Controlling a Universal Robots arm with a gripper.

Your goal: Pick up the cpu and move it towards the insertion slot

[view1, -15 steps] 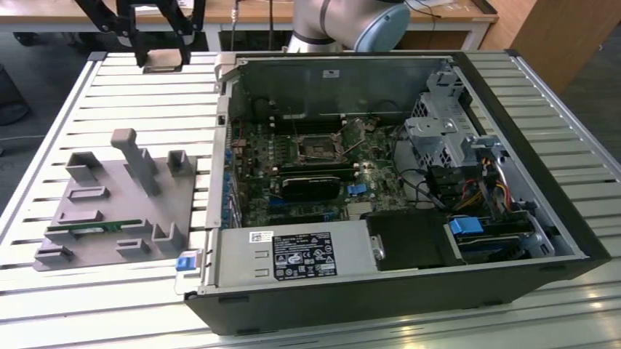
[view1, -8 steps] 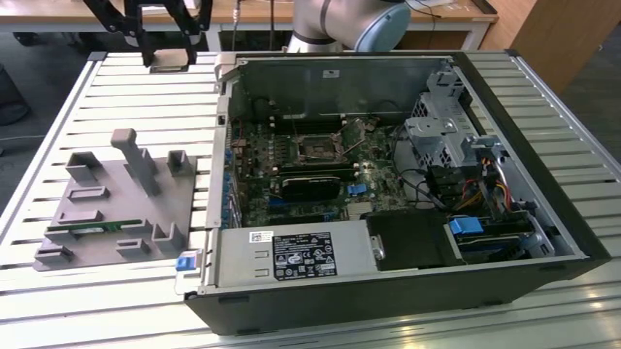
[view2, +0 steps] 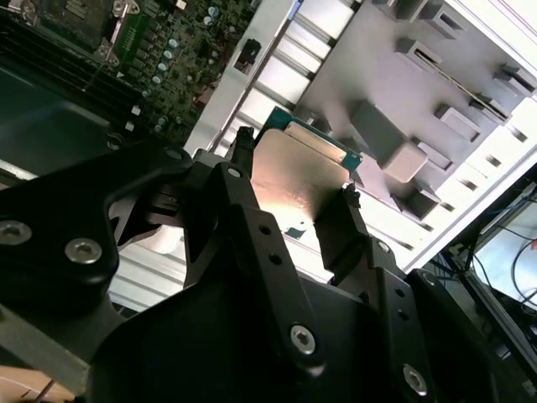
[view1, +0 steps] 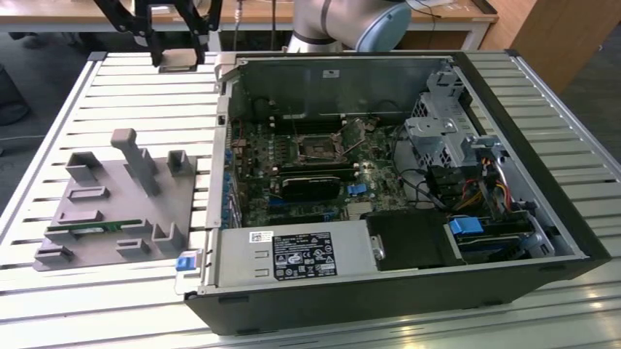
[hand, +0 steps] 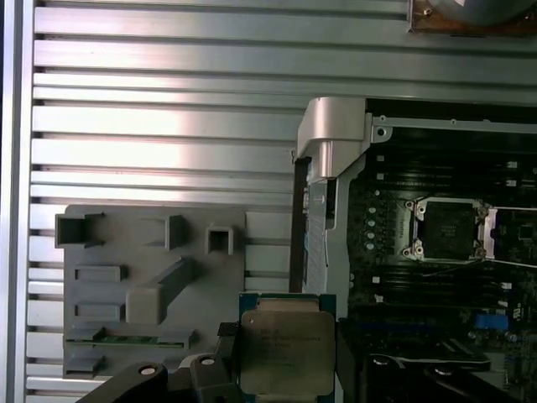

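Aloft | hand [view1: 179, 49] clamps cpu [hand: 285, 353] | insertion slot [hand: 449, 228] well apart

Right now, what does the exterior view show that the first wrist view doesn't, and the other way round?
Exterior view: the robot arm, the computer case's drive bays and power supply. First wrist view: the cpu's metal top close up, with green edging. Both: the gripper shut on the cpu, the insertion slot, the grey fixture tray and the slatted table.
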